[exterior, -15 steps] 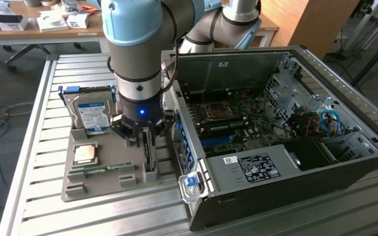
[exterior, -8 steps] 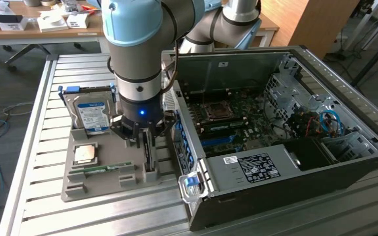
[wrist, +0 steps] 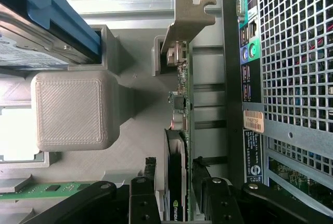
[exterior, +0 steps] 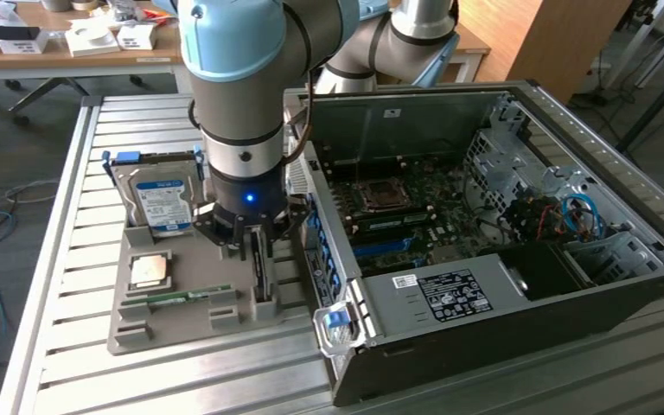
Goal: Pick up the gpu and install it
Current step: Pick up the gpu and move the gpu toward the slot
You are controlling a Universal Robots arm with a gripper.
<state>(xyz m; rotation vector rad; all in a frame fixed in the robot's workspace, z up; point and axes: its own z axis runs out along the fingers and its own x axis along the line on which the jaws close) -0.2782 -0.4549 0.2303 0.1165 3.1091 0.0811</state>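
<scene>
Pincer [exterior: 256, 246] sits low over the gpu [exterior: 262, 275], jaws part open. There's one finger [wrist: 143, 198] each side of the card, w/ a sliver of gap both sides in the wrist view. Gpu stands on its long edge in a slot of the grey holder tray [exterior: 136, 333] on the slatted counter [exterior: 101, 130], just beside the open PC case [exterior: 517, 346]. It's a thin card: green board edge, black body w/ green logo, bent metal bracket at one end. Hard drive [exterior: 162, 203] is upright in the same tray.
</scene>
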